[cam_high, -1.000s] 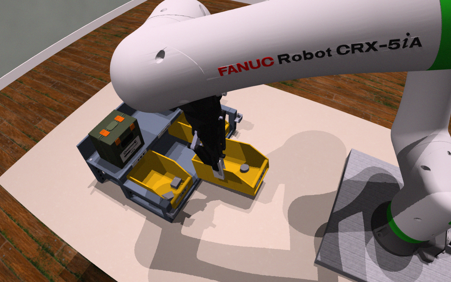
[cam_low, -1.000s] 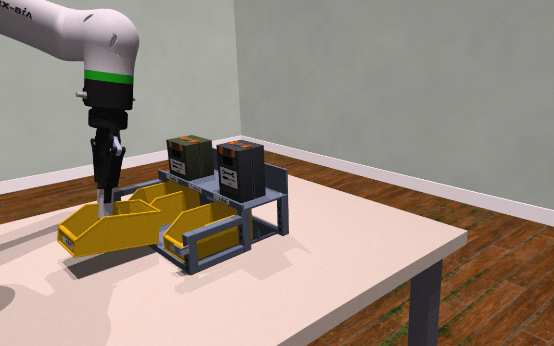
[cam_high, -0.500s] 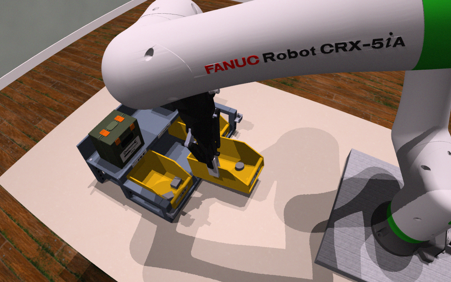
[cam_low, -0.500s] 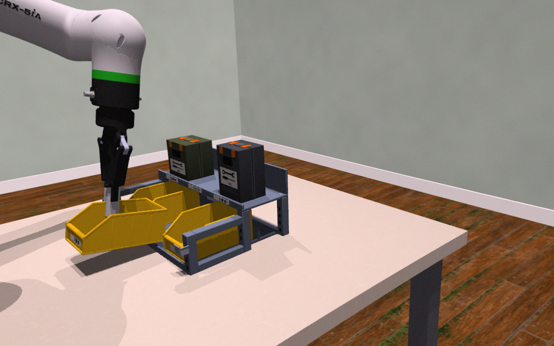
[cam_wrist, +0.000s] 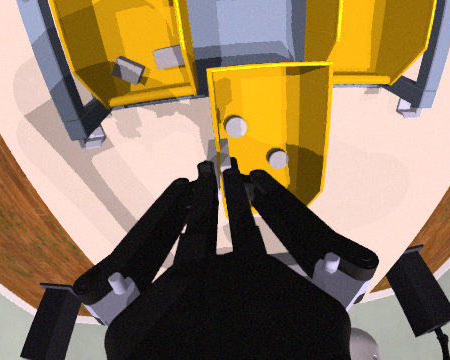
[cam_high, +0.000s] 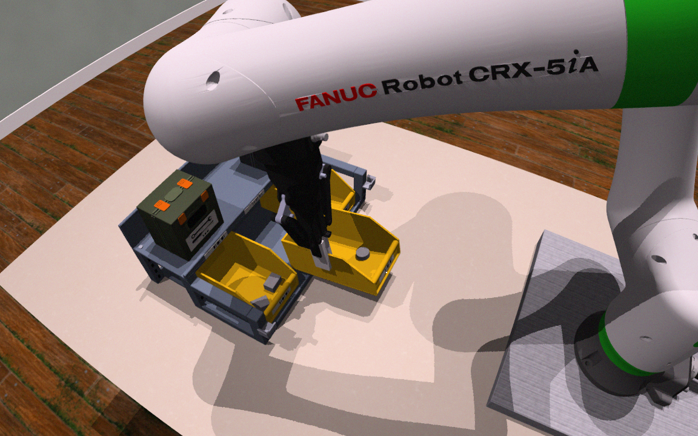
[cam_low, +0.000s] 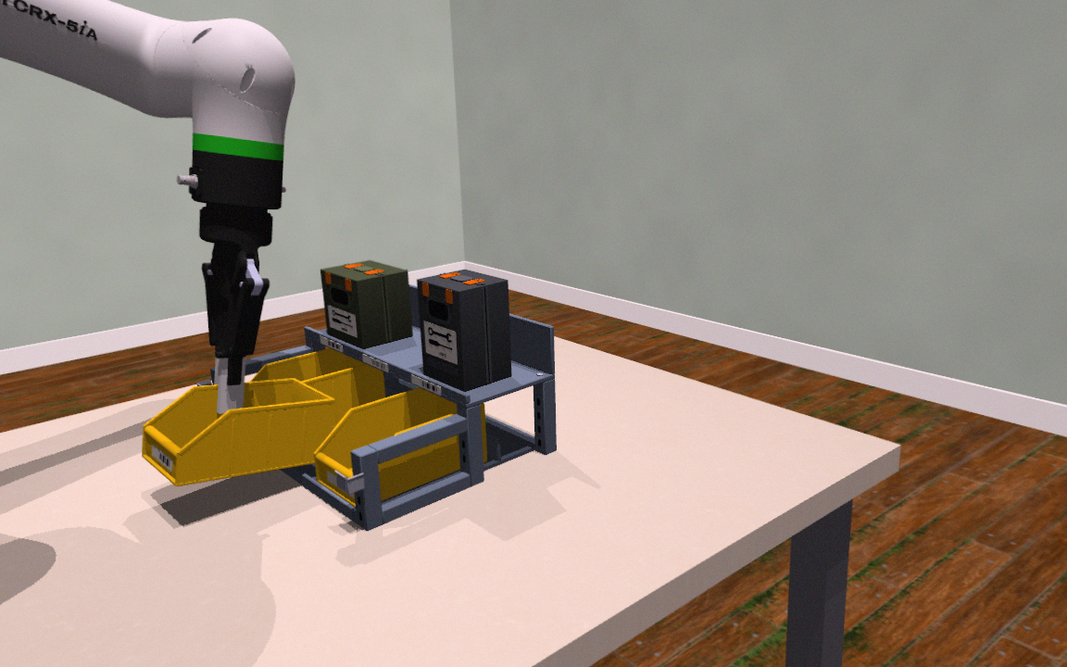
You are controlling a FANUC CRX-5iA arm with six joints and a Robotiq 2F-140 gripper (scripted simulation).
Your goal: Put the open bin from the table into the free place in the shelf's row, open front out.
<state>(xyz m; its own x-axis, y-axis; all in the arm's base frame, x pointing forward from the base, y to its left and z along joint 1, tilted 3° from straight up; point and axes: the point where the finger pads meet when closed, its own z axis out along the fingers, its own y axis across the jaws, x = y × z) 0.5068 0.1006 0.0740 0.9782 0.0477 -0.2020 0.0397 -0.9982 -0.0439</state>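
The yellow open bin [cam_high: 343, 250] hangs above the table, tilted with its open front higher and facing away from the shelf. My gripper [cam_high: 322, 259] is shut on its thin side wall, as the wrist view [cam_wrist: 219, 174] also shows. Two round grey parts [cam_wrist: 236, 127] lie inside it. Its rear end is at the front edge of the free middle place [cam_wrist: 241, 14] in the grey shelf [cam_low: 438, 397]. Two other yellow bins [cam_wrist: 119, 40] [cam_wrist: 372, 14] stand on either side of that place, open fronts out. In the side view the held bin [cam_low: 239, 431] is just in front of the row.
A green box [cam_low: 365, 302] and a dark box [cam_low: 462, 329] stand on the shelf's upper board. The robot's base plate [cam_high: 601, 336] is at the table's right. The arm's long link hides part of the shelf in the overhead view.
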